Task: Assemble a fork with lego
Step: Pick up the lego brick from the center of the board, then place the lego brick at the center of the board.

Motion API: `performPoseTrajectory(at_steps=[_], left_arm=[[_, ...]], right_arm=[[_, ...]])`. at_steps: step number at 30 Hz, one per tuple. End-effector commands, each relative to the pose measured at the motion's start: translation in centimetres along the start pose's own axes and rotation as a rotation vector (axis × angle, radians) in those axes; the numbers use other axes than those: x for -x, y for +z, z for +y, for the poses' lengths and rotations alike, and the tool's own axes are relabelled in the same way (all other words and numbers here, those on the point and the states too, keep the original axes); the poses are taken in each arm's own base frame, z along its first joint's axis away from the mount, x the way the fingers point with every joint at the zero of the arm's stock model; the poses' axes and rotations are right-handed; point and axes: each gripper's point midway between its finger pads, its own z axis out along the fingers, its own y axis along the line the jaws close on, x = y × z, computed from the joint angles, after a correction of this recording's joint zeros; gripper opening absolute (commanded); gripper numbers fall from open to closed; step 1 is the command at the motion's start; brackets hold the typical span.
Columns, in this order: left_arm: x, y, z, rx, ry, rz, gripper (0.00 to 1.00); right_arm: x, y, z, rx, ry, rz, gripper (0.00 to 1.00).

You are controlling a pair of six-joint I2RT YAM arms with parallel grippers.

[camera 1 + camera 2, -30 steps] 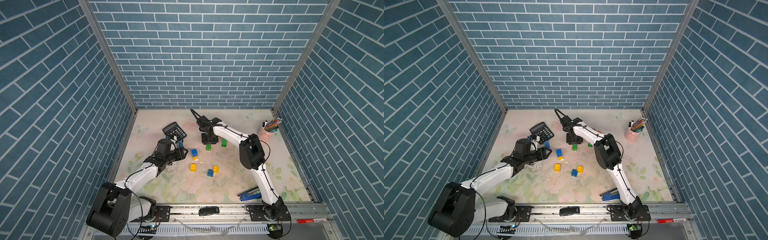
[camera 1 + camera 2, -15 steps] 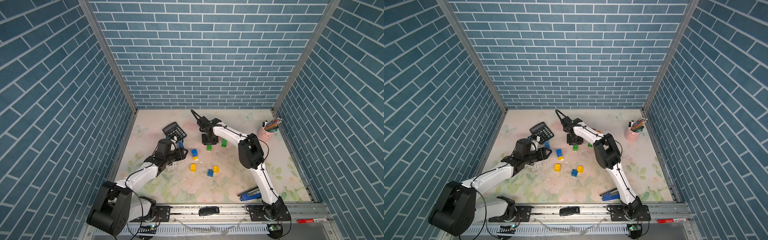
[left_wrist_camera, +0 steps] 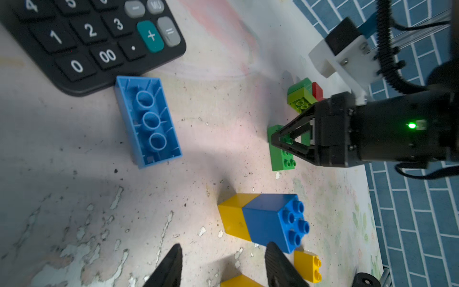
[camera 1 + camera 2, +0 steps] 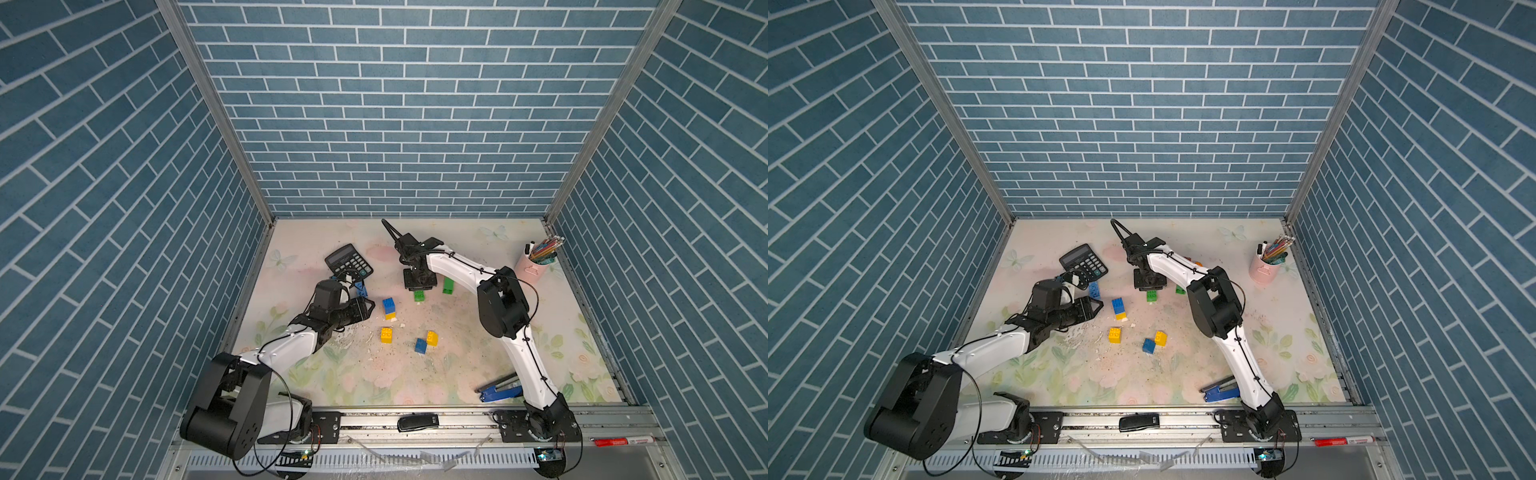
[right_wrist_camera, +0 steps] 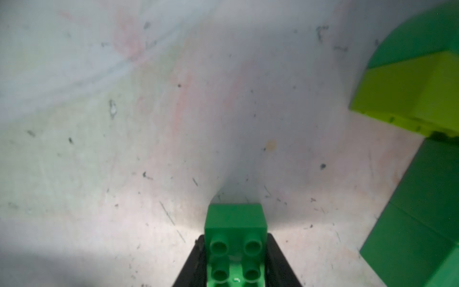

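Observation:
My right gripper [image 5: 236,258] is shut on an oblong green lego brick [image 5: 236,223], studs toward its camera, low over the mat; both top views show that brick [image 4: 419,295] [image 4: 1152,295]. My left gripper [image 3: 223,251] is open with nothing between its fingers, close to a blue-on-yellow lego stack [image 3: 263,221] [image 4: 389,308]. A blue oblong brick [image 3: 149,121] lies upside down by the calculator [image 4: 348,262]. A yellow brick [image 4: 386,335] and a blue and yellow pair [image 4: 424,343] lie nearer the front. A lime, green and red cluster [image 3: 301,99] sits beside the right arm.
A pink cup of pens [image 4: 532,266] stands at the back right. A blue stapler [image 4: 498,390] lies at the front right by the right arm's base. Brick-patterned walls enclose the mat on three sides. Flakes and grit litter the mat's middle.
The right jaws have drawn in onto the green brick. Both arms have barely moved.

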Motion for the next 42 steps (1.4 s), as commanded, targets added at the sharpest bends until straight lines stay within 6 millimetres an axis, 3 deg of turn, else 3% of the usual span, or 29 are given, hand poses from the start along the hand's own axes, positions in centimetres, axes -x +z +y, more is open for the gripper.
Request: performPoseTrajectory(at_steps=[1,7,15,26,29,33,37,42], left_arm=[[-0.1,0.2,-0.1,-0.033,-0.018,0.000,0.55],[-0.6,0.6,0.0,-0.036,-0.004,0.029,0.54],[-1.0,1.9,-0.1,-0.057,-0.012,0.055,0.52],[-1.7,3.1,-1.6,-0.082,0.008,0.079,0.51],[-2.0,3.4,-1.7,-0.086,0.010,0.083,0.51],[-2.4,3.6,-2.0,-0.095,0.011,0.089,0.51],[-2.5,3.3,-1.9,-0.092,0.011,0.083,0.51],[-2.8,2.8,-1.7,-0.078,0.018,0.083,0.51]], right_arm=[[0.1,-4.6,1.1,0.108,-0.097,-0.063,0.18],[-3.6,-9.5,3.7,0.291,-0.243,-0.049,0.12],[-7.2,-13.1,7.1,0.326,-0.402,0.004,0.12],[-6.5,-13.6,7.8,0.258,-0.407,0.004,0.09],[-6.6,-13.0,7.4,0.230,-0.399,0.020,0.09],[-5.5,-11.3,4.0,0.076,-0.316,0.024,0.08],[-4.5,-8.0,0.4,-0.006,-0.194,0.066,0.09],[-4.0,-4.2,0.0,-0.005,-0.161,0.087,0.11]])
